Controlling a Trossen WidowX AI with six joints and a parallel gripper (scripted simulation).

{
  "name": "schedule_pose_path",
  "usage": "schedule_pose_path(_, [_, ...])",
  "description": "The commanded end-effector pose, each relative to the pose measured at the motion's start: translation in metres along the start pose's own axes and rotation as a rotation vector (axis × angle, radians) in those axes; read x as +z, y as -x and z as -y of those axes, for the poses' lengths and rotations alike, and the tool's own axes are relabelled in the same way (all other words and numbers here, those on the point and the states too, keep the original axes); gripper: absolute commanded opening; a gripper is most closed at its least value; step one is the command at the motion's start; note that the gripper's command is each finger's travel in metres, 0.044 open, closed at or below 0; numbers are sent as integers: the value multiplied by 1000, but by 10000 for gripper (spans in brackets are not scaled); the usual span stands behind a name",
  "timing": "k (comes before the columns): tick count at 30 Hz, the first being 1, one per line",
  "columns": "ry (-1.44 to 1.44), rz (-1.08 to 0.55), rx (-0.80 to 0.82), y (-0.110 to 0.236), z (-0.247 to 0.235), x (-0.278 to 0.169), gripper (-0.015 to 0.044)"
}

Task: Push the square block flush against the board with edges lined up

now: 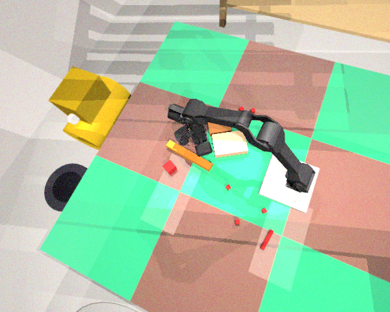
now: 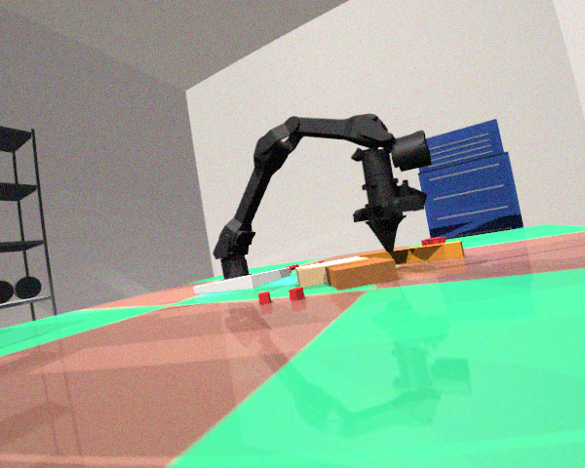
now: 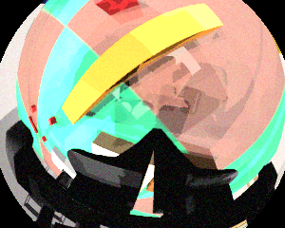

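The square block (image 1: 229, 143) (image 2: 358, 272) is orange and lies flat on the checkered floor. The board (image 1: 188, 155) (image 2: 434, 251) (image 3: 142, 51) is a long orange-yellow bar lying at a slant, to the block's left in the top view. A gap separates the two. My gripper (image 1: 191, 141) (image 2: 389, 248) (image 3: 154, 147) is shut on nothing and points straight down. Its tip is low at the floor in the gap, close to the side of the board that faces the block.
A red cube (image 1: 169, 166) (image 3: 120, 2) lies beyond the board. Small red cubes (image 1: 227, 186) (image 1: 263, 210) and a red bar (image 1: 266, 239) are scattered on the floor. The arm's white base plate (image 1: 282, 194) is right of the block. A yellow armchair (image 1: 88, 107) stands off the mat.
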State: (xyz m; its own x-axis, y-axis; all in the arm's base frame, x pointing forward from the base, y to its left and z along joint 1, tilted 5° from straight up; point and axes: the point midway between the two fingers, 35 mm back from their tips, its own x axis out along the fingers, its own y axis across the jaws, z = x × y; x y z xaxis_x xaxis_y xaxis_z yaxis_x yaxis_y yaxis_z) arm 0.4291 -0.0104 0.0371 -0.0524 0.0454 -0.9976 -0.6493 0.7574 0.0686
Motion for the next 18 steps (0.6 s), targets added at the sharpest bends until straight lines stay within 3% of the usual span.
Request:
schedule_pose_path(1, [1,21,-18,25,2,1,0])
schedule_pose_path(6, [-8,25,-24,25,4,-6,0])
schedule_pose_path(18, [-109,9,-20,32,-21,-158,0])
